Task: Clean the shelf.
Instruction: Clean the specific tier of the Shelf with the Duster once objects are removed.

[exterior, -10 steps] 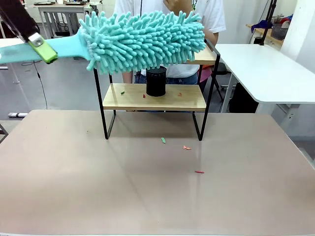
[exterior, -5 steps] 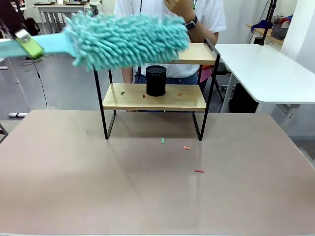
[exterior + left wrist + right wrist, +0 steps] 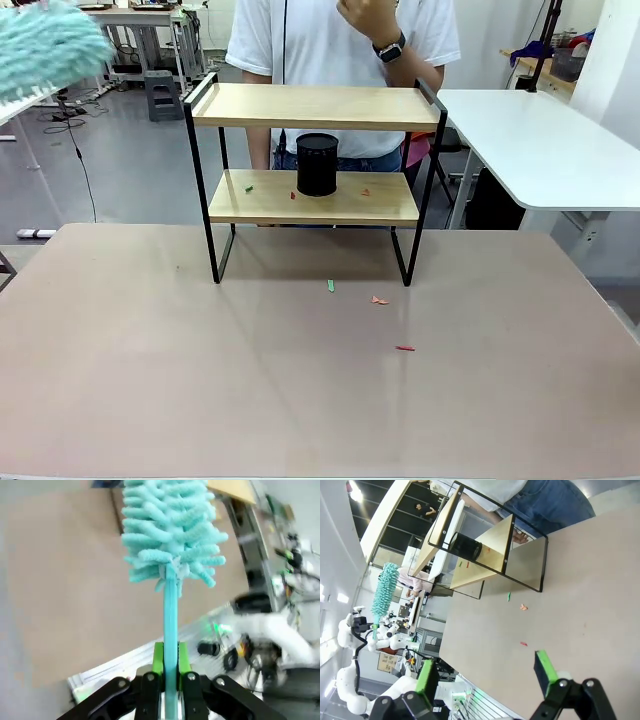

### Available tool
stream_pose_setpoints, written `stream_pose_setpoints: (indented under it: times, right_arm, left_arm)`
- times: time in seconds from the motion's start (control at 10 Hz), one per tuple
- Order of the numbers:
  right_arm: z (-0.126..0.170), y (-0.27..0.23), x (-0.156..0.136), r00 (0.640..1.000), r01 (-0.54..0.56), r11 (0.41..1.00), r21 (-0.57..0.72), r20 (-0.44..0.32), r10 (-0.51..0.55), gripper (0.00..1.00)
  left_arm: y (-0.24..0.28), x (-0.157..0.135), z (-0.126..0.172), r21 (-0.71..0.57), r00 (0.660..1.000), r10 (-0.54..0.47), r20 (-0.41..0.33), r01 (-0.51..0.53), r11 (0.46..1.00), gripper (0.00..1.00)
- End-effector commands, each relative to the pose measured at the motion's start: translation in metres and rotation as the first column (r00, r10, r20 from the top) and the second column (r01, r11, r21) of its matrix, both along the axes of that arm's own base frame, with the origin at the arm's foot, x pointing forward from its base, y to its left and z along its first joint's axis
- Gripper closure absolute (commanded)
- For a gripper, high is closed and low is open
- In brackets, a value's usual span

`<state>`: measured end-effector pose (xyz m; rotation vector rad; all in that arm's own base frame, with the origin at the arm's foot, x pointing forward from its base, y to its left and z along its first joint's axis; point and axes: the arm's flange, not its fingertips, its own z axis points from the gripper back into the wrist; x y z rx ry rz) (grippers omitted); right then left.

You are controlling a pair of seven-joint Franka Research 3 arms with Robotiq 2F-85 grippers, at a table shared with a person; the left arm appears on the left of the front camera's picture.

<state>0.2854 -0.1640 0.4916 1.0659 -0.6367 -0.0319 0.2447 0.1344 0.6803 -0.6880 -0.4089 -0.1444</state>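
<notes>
Small two-tier shelf [image 3: 310, 105] (two light wooden boards, thin black metal frame, four legs) stands on the far half of the pinkish-beige table [image 3: 150, 380], roughly centred. Top board is bare.

Lower board carries a black cylindrical cup [image 3: 317, 164], upright, about mid-board. A small green scrap [image 3: 249, 188] lies left of the cup and a small reddish scrap [image 3: 365, 192] right of it.

On the table in front of the shelf are a green scrap [image 3: 331, 286], an orange scrap [image 3: 379, 300] just beside it, and a red scrap [image 3: 404, 349] nearer the robot.

Left claw [image 3: 170, 657] is closed tight: both green pads [image 3: 158, 657] clamp the flat handle of a fluffy teal microfibre duster [image 3: 170, 525]. The duster head points away from the wrist. In the front view the duster [image 3: 45, 50] sits blurred in the top-left corner, well apart from the shelf and off to its left.

Right claw [image 3: 486, 674] has its jaws spread wide and holds nothing. It hangs above the near part of the table, looking toward the shelf [image 3: 492, 547], the cup [image 3: 465, 545] and the duster [image 3: 384, 595] beyond.

A person in a white t-shirt [image 3: 320, 40] stands behind the shelf with one hand [image 3: 365, 15] raised to chest height, a dark watch on the wrist. The hand is not touching the shelf.
</notes>
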Motion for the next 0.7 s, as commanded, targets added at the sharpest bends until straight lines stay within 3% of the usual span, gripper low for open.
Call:
stream_pose_setpoints:
  times: [0.0,0.1,0.2,0.3,0.6]
  right_arm:
    - [0.000,0.001,0.003,0.999,-0.001,1.000,0.005,0.036,0.001,0.00]
    - [0.000,0.001,0.003,0.999,-0.001,1.000,0.005,0.036,0.001,0.00]
    - [0.000,0.001,0.003,0.999,-0.001,1.000,0.005,0.036,0.001,0.00]
    - [0.000,0.001,0.003,0.999,-0.001,1.000,0.005,0.036,0.001,0.00]
    - [0.000,0.001,0.003,0.999,-0.001,1.000,0.005,0.036,0.001,0.00]
  left_arm:
    - [-0.022,0.026,-0.032,-0.006,0.970,0.238,-0.060,-0.238,0.971,0.88]
    - [-0.026,0.050,-0.059,0.117,0.960,0.221,-0.170,-0.203,0.972,0.88]
    - [-0.028,0.072,-0.088,0.278,0.905,0.252,-0.343,-0.158,0.947,0.88]
    - [0.006,0.019,-0.043,0.051,0.974,0.215,-0.074,-0.212,0.976,0.88]
    - [0.006,0.019,-0.043,0.051,0.974,0.215,-0.074,-0.212,0.976,0.88]
